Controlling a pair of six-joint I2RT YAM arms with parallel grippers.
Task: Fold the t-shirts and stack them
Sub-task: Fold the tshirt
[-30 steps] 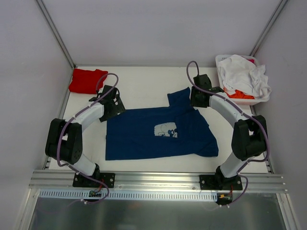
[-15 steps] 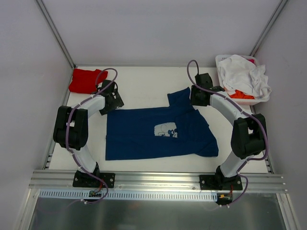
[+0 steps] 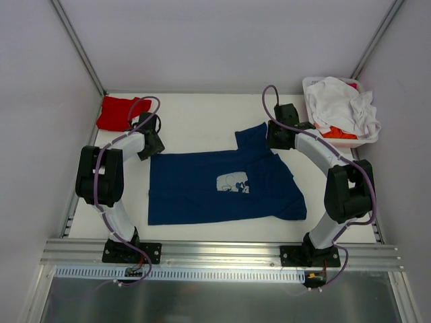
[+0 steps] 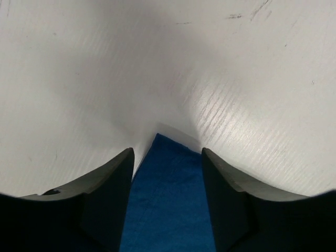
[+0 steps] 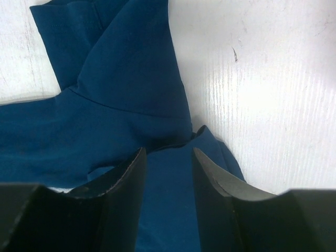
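Observation:
The navy t-shirt (image 3: pixel 215 185) lies spread flat mid-table, its pale mouse print (image 3: pixel 234 182) facing up. My left gripper (image 3: pixel 152 149) is open at the shirt's far left corner. In the left wrist view that blue corner (image 4: pixel 168 189) lies between the open fingers of the left gripper (image 4: pixel 167 152). My right gripper (image 3: pixel 275 145) is open over the shirt's far right part, next to the raised sleeve (image 3: pixel 254 138). In the right wrist view blue cloth (image 5: pixel 126 79) fills the gap of the right gripper (image 5: pixel 168 152). A folded red t-shirt (image 3: pixel 121 112) lies at the far left.
A white basket (image 3: pixel 343 142) at the far right holds a crumpled white t-shirt (image 3: pixel 340 101) and an orange one (image 3: pixel 335 132). Grey walls and metal frame posts (image 3: pixel 77 47) close the table in. An aluminium rail (image 3: pixel 215 250) runs along the near edge.
My left arm has swung back and left, bringing its gripper to the navy shirt's far left corner. The right arm and the shirt have not moved.

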